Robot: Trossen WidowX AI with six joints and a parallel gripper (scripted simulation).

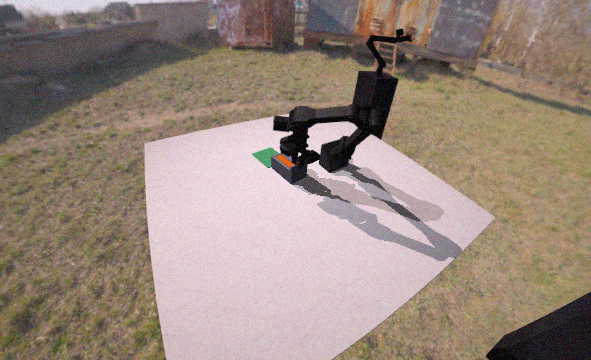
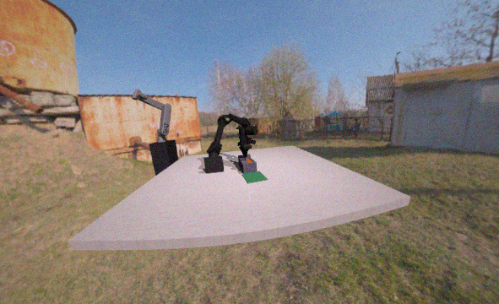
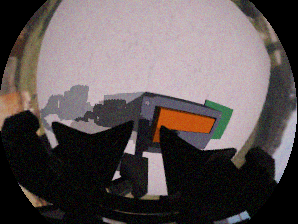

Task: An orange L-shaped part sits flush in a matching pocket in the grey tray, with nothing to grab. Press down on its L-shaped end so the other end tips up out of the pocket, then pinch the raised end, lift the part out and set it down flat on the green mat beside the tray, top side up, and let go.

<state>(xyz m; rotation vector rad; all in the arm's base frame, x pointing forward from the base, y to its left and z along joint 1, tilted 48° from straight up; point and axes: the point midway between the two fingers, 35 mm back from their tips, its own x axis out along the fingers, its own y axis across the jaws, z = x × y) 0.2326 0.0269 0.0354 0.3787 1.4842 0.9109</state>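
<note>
The tool (image 3: 148,141) hangs over the near end of the tray (image 3: 174,104) on the desk (image 1: 255,260), its fingers partly drawn together with a gap between them and nothing held. The orange part (image 3: 185,123) lies flush in its pocket, with the green mat (image 3: 224,116) just beyond the tray. The risk is likely a misplaced press: landing on the tray rim or the wrong end would leave the part flat, or straddling fingers might jam in the pocket.
</note>
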